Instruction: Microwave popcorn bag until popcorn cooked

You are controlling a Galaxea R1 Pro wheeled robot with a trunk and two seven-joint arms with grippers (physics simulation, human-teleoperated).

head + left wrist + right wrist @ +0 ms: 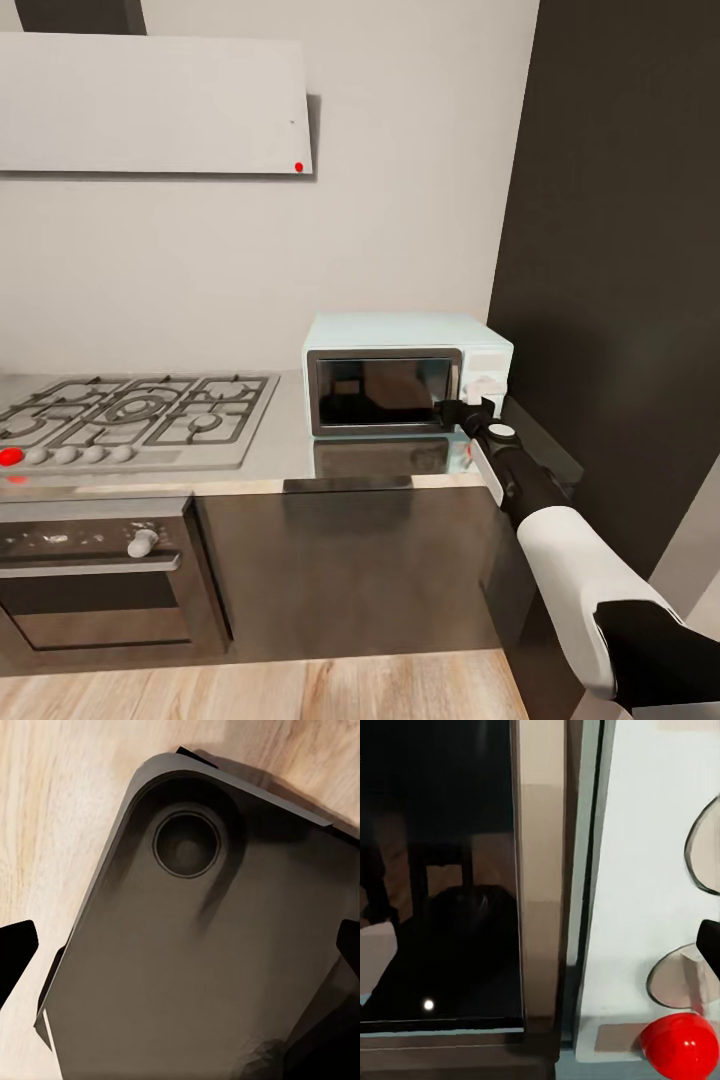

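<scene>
The pale mint-blue microwave (pixel 405 375) stands at the right end of the grey countertop (pixel 290 445), its dark glass door shut. My right gripper (pixel 463 408) is right in front of it, where the door's silver frame meets the white knob panel, fingers apart. Close up in the right wrist view are the door glass (pixel 442 870), the white panel (pixel 637 870), a red light (pixel 679 1046) and one dark fingertip (pixel 711 945). My left gripper (pixel 180 945) hangs open over my own dark base, above the wooden floor (pixel 45 810). The popcorn bag is out of view.
A grated gas hob (pixel 130 415) lies left of the microwave, with a dark built-in oven (pixel 95 570) under it and a white hood (pixel 150 105) above. A tall dark cabinet wall (pixel 620 250) stands tight against the microwave's right side.
</scene>
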